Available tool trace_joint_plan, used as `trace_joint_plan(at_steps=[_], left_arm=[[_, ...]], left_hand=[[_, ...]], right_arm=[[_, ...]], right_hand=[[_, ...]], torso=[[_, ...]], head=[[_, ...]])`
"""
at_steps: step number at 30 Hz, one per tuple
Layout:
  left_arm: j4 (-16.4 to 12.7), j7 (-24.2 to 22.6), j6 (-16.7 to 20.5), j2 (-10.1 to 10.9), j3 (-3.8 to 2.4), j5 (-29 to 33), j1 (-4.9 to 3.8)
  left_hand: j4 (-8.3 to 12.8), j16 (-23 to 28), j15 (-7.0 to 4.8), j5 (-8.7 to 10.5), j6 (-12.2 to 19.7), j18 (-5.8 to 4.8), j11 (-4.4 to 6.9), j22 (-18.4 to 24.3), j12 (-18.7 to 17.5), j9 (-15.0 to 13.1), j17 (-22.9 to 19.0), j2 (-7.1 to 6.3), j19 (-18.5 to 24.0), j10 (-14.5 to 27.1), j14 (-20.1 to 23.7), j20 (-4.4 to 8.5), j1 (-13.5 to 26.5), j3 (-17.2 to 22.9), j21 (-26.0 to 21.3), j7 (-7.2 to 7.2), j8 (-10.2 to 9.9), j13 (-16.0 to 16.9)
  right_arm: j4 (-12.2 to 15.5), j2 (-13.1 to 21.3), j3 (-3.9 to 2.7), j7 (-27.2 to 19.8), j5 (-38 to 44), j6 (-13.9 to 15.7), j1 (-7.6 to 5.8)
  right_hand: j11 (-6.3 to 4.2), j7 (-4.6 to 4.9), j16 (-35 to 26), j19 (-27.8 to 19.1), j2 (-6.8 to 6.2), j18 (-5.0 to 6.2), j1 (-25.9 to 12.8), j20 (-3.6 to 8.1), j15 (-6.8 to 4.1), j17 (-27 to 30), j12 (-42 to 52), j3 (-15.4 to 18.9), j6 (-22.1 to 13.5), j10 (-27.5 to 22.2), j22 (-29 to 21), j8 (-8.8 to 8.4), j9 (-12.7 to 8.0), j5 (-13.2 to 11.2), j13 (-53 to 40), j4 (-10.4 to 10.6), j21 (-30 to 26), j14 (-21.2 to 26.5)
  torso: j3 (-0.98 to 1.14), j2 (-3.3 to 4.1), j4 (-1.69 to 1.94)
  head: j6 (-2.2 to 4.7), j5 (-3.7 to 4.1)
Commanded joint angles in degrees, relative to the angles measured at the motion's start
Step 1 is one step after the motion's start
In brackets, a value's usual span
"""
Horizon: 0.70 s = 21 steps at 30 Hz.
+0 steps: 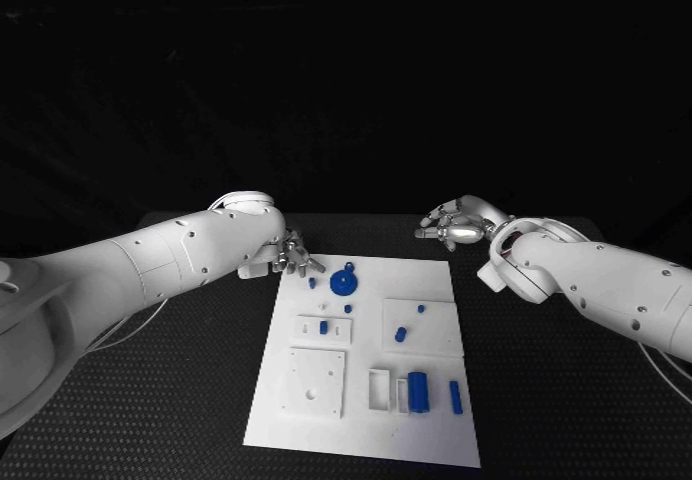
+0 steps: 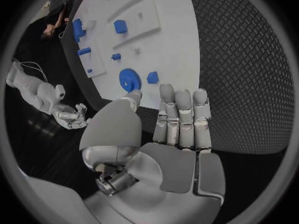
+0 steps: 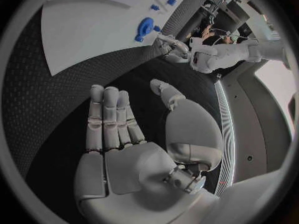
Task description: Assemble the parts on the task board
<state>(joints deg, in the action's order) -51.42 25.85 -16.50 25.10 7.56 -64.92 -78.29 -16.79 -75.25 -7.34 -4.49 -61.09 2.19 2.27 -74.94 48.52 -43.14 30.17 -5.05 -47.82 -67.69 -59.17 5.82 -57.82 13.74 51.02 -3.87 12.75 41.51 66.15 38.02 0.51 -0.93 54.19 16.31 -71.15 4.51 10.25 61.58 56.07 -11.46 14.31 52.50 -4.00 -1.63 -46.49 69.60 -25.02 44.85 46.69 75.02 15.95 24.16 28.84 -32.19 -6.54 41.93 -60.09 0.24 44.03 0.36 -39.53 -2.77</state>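
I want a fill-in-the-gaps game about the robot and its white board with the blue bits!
1. The round blue part lies near the board's far edge, closest to the robot's ____ hand.
2. The parts on the task board are coloured ____.
3. The right hand hovers over the black ____, off the board.
4. Both hands hold ____.

Missing words: left; blue; table; nothing

My two arms (image 1: 159, 255) are white, and each ends in a silver hand: the left hand (image 1: 293, 255) and the right hand (image 1: 459, 225). The table (image 1: 188, 400) is black with a fine woven-looking diamond texture. The board (image 1: 375, 440) at the frame's centre is plain white, dotted with small blue parts (image 1: 418, 390), including a round blue disc (image 1: 345, 281).
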Motion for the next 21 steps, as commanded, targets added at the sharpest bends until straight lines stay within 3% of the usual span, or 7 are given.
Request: trace_joint_plan(at_steps=[1, 6, 21], left_arm=[[-0.01, -0.39, -1.73, -0.26, -0.01, 0.70, 0.07], [0.69, -0.44, -1.68, -0.47, -0.01, 0.26, 0.18], [1.24, -0.71, -2.74, -0.37, 0.05, 1.60, 0.62]], left_hand=[[0.15, 0.05, -0.11, -0.46, 0.15, -0.82, -0.03, -0.40, -0.35, 0.05, 0.09, 0.41, 0.25, -0.06, 0.36, 6.96, -0.46, 0.02, -0.36, -0.10, -0.25, 0.04], [0.27, 0.14, -0.11, -0.69, 0.26, -0.89, -0.09, -0.72, -0.42, 0.07, 0.14, -0.07, 0.19, 0.13, 0.48, 6.94, -3.06, -0.37, -0.52, -0.16, -0.37, 0.10], [0.30, 0.12, -0.01, -1.46, 0.10, -1.04, -0.11, -0.95, -0.35, -0.06, 0.24, 0.62, 0.11, 0.05, 0.45, 6.87, -5.40, -1.41, -0.73, -0.18, -0.28, 0.21]], right_arm=[[-0.03, -0.12, -0.01, -0.53, 0.14, -0.76, 0.03], [-0.12, -0.23, -0.01, -0.53, 0.14, -0.78, 0.05], [-0.13, -0.23, -0.01, -0.54, 0.17, -0.76, 0.07]], right_hand=[[-0.13, 0.47, 0.21, -0.11, 0.41, 0.69, -0.08, -0.03, -0.09, 0.06, 0.19, 0.16, 0.12, -0.37, 1.16, 0.27, -0.05, 0.32, 0.10, -0.24, -0.14, 0.40], [-0.13, 0.47, 0.21, -0.11, 0.42, 0.69, -0.07, -0.03, -0.09, 0.07, 0.20, 0.16, 0.12, -0.37, 1.16, 0.27, -0.05, 0.33, 0.11, -0.26, -0.14, 0.41], [-0.12, 0.48, 0.23, -0.12, 0.46, 0.69, -0.05, -0.04, -0.08, 0.08, 0.22, 0.17, 0.11, -0.38, 1.16, 0.27, -0.06, 0.34, 0.13, -0.29, -0.14, 0.41]], torso=[[0.00, 0.02, -0.02], [-0.01, 0.03, -0.06], [-0.01, 0.03, 0.00]], head=[[0.01, -0.11], [0.01, -0.09], [0.02, -0.05]])
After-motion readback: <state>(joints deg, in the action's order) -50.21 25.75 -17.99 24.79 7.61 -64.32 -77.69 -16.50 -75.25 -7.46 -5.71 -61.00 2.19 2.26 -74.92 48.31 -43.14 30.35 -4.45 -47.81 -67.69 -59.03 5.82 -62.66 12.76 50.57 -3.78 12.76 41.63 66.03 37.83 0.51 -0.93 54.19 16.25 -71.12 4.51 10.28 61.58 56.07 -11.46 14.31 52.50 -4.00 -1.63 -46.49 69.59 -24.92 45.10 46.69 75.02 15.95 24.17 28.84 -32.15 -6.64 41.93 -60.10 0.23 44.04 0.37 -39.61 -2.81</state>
